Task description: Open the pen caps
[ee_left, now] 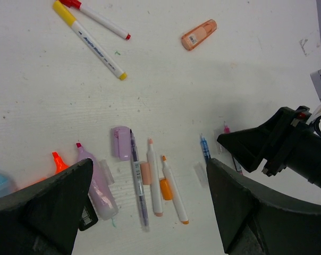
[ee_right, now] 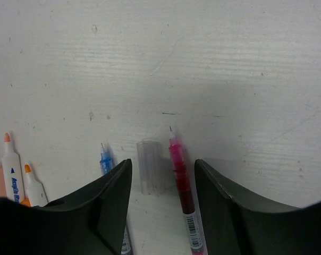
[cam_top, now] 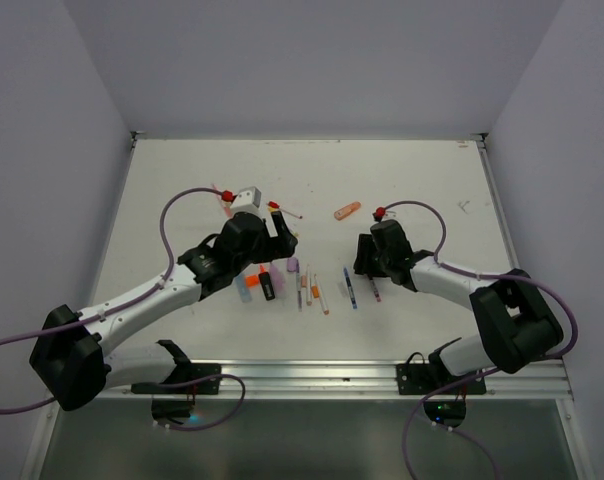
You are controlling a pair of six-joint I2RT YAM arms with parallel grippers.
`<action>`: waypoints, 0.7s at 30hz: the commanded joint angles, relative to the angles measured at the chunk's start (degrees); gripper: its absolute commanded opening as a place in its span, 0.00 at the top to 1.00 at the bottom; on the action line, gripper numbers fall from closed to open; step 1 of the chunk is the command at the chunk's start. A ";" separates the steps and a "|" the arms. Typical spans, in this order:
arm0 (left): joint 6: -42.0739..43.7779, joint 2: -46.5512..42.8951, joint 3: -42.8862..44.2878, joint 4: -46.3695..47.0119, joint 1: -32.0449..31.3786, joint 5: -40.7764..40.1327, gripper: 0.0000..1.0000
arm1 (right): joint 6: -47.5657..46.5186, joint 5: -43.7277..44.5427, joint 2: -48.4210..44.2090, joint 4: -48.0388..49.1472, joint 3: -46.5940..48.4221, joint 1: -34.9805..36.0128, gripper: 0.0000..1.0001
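Looks like a robotics lab setup: plain white table (cam_top: 402, 160) boxed in by bare pale walls (cam_top: 312, 60), two robot arms (cam_top: 152, 295) bolted to a metal rail (cam_top: 312, 371), purple cables (cam_top: 165, 222) trailing around.

We are looking at a white desk (cam_top: 412, 165) sitting between pale lilac walls (cam_top: 312, 60), even light falling across its scuffed top.
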 commanded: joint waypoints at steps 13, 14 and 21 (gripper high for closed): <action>1.33 0.20 0.21 0.44 1.11 -1.71 0.09 | -1.17 -0.50 -3.77 -2.02 5.97 -0.21 0.37; 1.33 0.20 0.12 0.35 1.19 -1.80 0.09 | -1.96 -0.77 -3.68 -2.11 6.41 -0.21 0.37; 1.59 -0.07 -0.14 -1.67 2.25 -3.56 0.09 | -7.50 -9.02 0.62 0.78 12.83 0.57 0.40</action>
